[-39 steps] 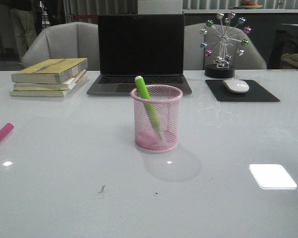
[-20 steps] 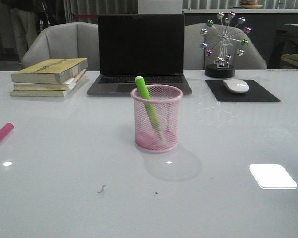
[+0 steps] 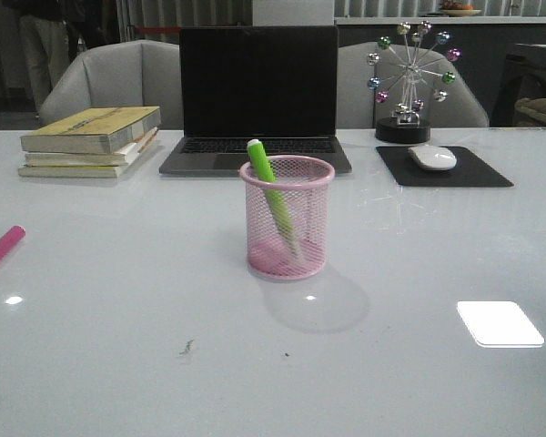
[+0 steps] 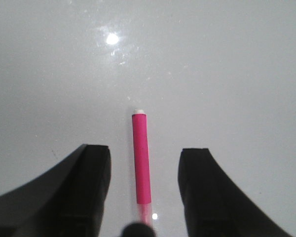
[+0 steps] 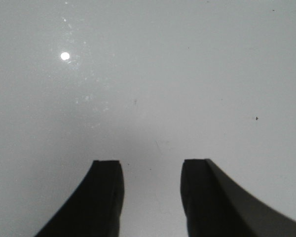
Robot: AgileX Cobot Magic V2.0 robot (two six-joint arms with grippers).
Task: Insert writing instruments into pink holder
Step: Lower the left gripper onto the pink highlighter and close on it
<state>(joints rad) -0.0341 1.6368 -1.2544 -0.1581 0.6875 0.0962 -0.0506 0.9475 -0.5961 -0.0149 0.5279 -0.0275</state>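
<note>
At the centre of the table [image 3: 118, 300], the pink holder [image 3: 288, 218] is standing upright with the green highlighter [image 3: 267, 182] already leaning inside it, cap end sticking out above the rim on the left side; by that evidence you are looking at a task roughly half finished. Well apart from the holder, at the table's left edge in the front view, the magenta highlighter [image 3: 2, 249] is lying flat on the glossy surface, and this is the piece you are yet to deliver. Over it, your left gripper [image 4: 144, 173] is hovering with its jaws spread wide on either side of the barrel, touching nothing, so no grasp is being made. Your right gripper [image 5: 152, 182] is likewise hanging open above bare table, holding nothing. Behind the holder, the laptop [image 3: 257, 100], the stacked books [image 3: 91, 141] and the mouse [image 3: 432, 157] on its pad are sitting clear of the working area. Remaining, as a judgement: closing on the magenta pen, carrying it across, and dropping it into the holder.
</note>
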